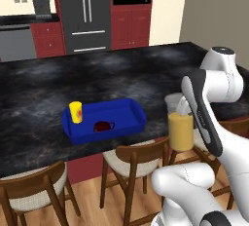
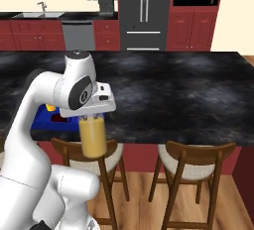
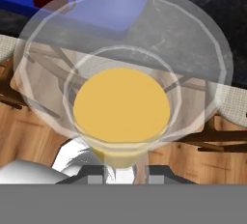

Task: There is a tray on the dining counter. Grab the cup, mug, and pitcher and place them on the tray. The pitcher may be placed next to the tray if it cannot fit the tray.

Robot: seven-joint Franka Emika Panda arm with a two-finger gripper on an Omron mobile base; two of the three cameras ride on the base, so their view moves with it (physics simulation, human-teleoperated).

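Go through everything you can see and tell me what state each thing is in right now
pitcher: upright, holding orange liquid, gripped and carried off the counter edge, over the chairs
gripper: shut on the pitcher's handle
cup: upright in the tray
mug: upright in the tray
tray: flat on the dining counter

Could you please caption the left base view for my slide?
Gripper carries the pitcher beside the blue tray.
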